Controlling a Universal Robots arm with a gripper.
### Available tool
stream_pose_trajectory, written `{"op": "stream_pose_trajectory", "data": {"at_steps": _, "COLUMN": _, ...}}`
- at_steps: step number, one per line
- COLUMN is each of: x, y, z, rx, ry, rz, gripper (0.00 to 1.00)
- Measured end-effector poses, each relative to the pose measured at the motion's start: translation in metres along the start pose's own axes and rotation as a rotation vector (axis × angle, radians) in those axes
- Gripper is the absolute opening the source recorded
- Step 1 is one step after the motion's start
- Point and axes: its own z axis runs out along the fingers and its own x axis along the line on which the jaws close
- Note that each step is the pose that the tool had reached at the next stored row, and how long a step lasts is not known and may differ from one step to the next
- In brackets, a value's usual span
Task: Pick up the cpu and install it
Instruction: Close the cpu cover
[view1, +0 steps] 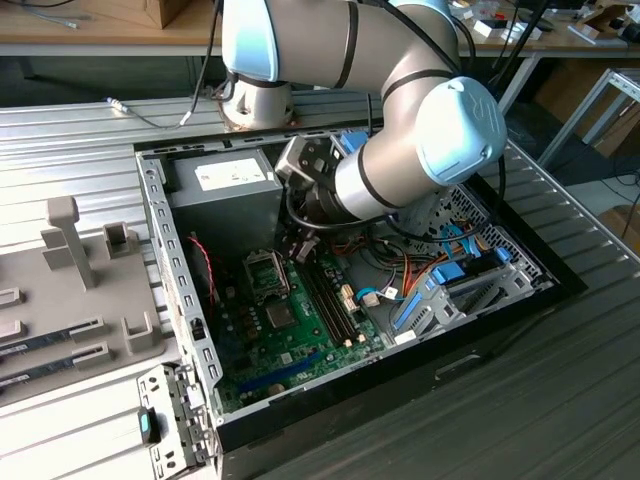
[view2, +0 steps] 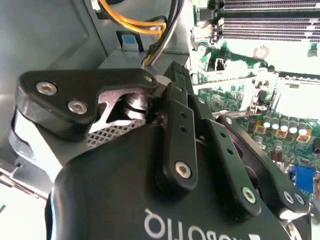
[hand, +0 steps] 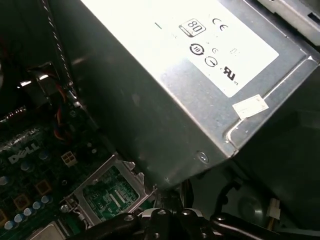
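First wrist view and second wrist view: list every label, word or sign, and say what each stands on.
White label on the power supply: certification symbols; its fine print is washed out and unreadable.
Small sticker on the same box: too small to read.
White logo on the motherboard: a maker's mark.
White lettering on the gripper: upside down, cut off at the picture's edge.

Ribbed metal tabletop (view1: 80, 130) across the frame, wooden bench (view1: 100, 30) along the top edge, metal-legged table (view1: 600, 95) upper right, dark floor beneath.
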Motion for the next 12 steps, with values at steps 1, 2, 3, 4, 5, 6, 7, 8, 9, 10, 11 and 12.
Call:
{"op": "stream_pose_trajectory", "data": {"at_steps": 1, "x": -0.0016, "y": -0.0018, "z": -0.0006, "rx": -0.0001, "ry": 0.0045, "rz": 0.002, "gripper": 0.11}}
{"op": "stream_pose_trajectory", "data": {"at_steps": 2, "x": -0.0017, "y": -0.0019, "z": -0.0007, "rx": 0.0047, "ry": 0.0108, "rz": 0.004, "gripper": 0.11}}
{"op": "stream_pose_trajectory", "data": {"at_steps": 3, "x": -0.0017, "y": -0.0020, "z": -0.0006, "rx": 0.0152, "ry": 0.0225, "rz": 0.008, "gripper": 0.11}}
{"op": "stream_pose_trajectory", "data": {"at_steps": 4, "x": -0.0016, "y": -0.0019, "z": -0.0006, "rx": 0.0338, "ry": 0.0427, "rz": 0.014, "gripper": 0.11}}
{"op": "stream_pose_trajectory", "data": {"at_steps": 5, "x": -0.0016, "y": -0.0019, "z": -0.0006, "rx": 0.0372, "ry": 0.0464, "rz": 0.015, "gripper": 0.11}}
{"op": "stream_pose_trajectory", "data": {"at_steps": 6, "x": -0.0016, "y": -0.0019, "z": -0.0005, "rx": 0.0384, "ry": 0.0476, "rz": 0.016, "gripper": 0.11}}
{"op": "stream_pose_trajectory", "data": {"at_steps": 7, "x": -0.0016, "y": -0.0018, "z": -0.0006, "rx": 0.0388, "ry": 0.0482, "rz": 0.016, "gripper": 0.11}}
{"op": "stream_pose_trajectory", "data": {"at_steps": 8, "x": -0.0016, "y": -0.0019, "z": -0.0005, "rx": 0.0406, "ry": 0.0496, "rz": 0.016, "gripper": 0.11}}
{"op": "stream_pose_trajectory", "data": {"at_steps": 9, "x": -0.0015, "y": -0.0018, "z": -0.0005, "rx": 0.0495, "ry": 0.0497, "rz": 0.015, "gripper": 0.11}}
{"op": "stream_pose_trajectory", "data": {"at_steps": 10, "x": -0.0015, "y": -0.0018, "z": -0.0005, "rx": 0.0595, "ry": 0.0486, "rz": 0.013, "gripper": 0.11}}
{"op": "stream_pose_trajectory", "data": {"at_steps": 11, "x": -0.0015, "y": -0.0019, "z": -0.0004, "rx": 0.0717, "ry": 0.0474, "rz": 0.010, "gripper": 0.11}}
{"op": "stream_pose_trajectory", "data": {"at_steps": 12, "x": -0.0015, "y": -0.0018, "z": -0.0003, "rx": 0.0824, "ry": 0.0460, "rz": 0.007, "gripper": 0.11}}
